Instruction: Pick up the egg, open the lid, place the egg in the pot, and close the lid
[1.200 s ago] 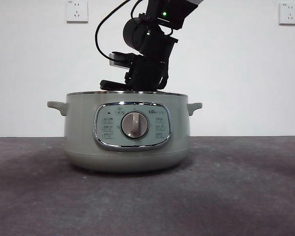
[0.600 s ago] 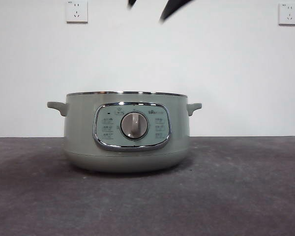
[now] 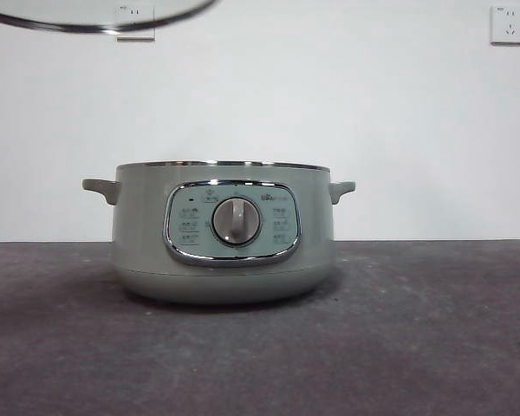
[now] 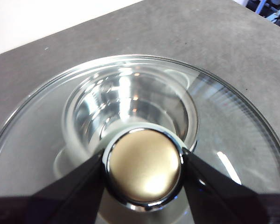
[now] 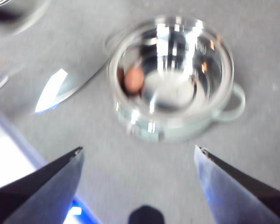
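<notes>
The egg lies inside the open pot on the bench. The left gripper clamps the lid by its knob, aloft; the right gripper hangs high, jaws spread.

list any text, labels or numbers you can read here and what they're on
None can be read for certain.
The pot has small print and icons on its control panel around the dial: too small to read.
The wall sockets show tiny marks, also unreadable.
The lid and egg bear no visible text.
</notes>
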